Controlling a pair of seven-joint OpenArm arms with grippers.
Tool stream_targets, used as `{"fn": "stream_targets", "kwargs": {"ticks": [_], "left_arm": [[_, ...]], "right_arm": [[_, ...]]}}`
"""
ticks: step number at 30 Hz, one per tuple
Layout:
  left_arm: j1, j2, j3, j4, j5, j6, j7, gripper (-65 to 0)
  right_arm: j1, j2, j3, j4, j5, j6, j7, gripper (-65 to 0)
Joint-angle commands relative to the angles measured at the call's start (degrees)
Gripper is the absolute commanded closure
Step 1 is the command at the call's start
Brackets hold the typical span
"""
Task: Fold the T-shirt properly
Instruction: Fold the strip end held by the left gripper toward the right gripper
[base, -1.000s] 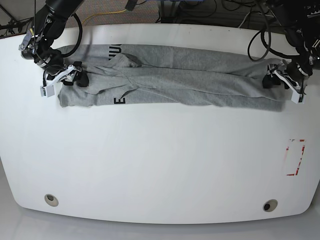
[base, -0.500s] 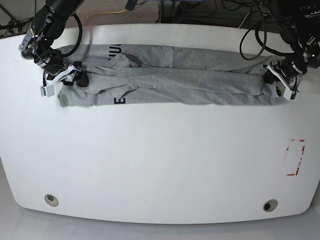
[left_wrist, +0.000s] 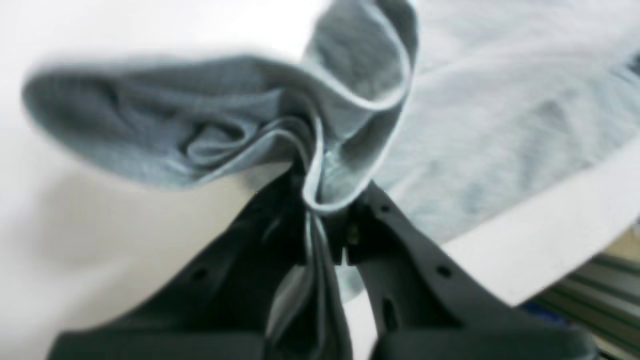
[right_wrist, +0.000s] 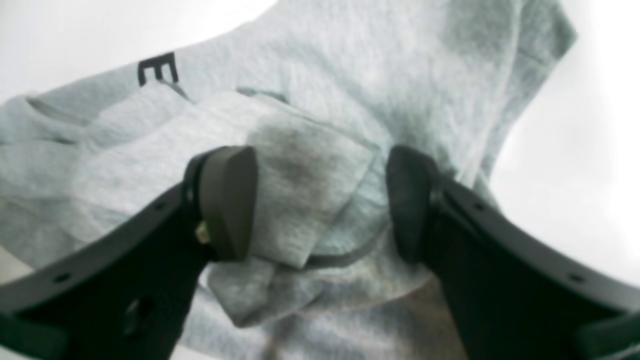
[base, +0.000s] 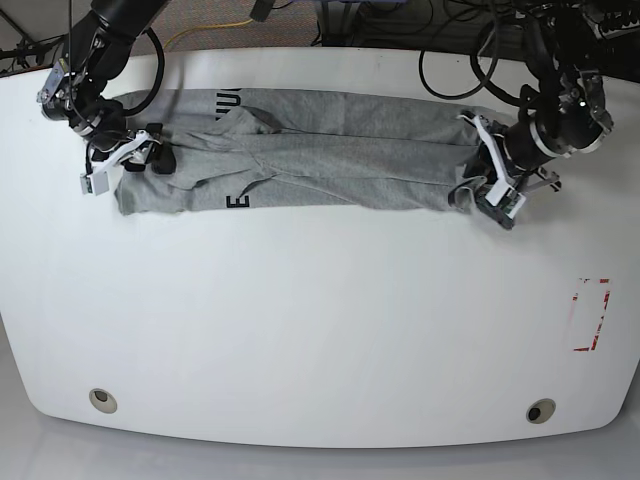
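The left gripper (base: 487, 190) is pinching the T-shirt (base: 330, 150) hem between closed fingers (left_wrist: 372, 220) — lifting that end off the counter (base: 320, 320). The right gripper (right_wrist: 320, 200) is hovering, fingers apart, cloth lying between them — unclamped.

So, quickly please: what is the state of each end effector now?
Left end effector: shut on the soft heather-grey cotton T-shirt, pinching a bunched edge.
Right end effector: open, jaws on either side of a fold of the shirt, not clamped.
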Motion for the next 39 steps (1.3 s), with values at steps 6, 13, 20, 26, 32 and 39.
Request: {"fn": "stream_targets", "kwargs": {"ticks": [6,13,20,26,32,39], "left_arm": [[-3.4,1.9,10.8,0.7,-0.7,0.0,-1.4,-0.4],[-5.3,3.4,16.0,-0.5,-1.0,0.0,-1.4,-0.6],[-6.5,5.2,19.2,-0.9,-0.7,0.0,-1.2,-0.6],[-6.6,5.1,22.5,-0.9,-0.7,0.0,-1.1,-11.5],[-6.6,5.2,24.7,-0.9,-0.7,0.0,-1.0,-27.1],[-9.0,4.9,38.1,-0.4,-0.4,0.0,-1.0,-31.2]], "right_arm": [[0.4,0.1,0.0,0.7,-1.1,-0.1,-0.6,-39.3],[0.7,-0.1,0.0,0.7,-1.1,-0.1,-0.6,-39.3],[0.7,-0.1,0.0,0.7,-1.1,-0.1,-0.6,-39.3],[1.3,0.1,0.0,0.7,-1.1,-0.1,-0.6,-39.3],[1.6,0.1,0.0,0.7,-1.1,-0.1,-0.6,-39.3],[1.6,0.2,0.0,0.8,-1.1,-0.1,-0.6,-39.3]]}}
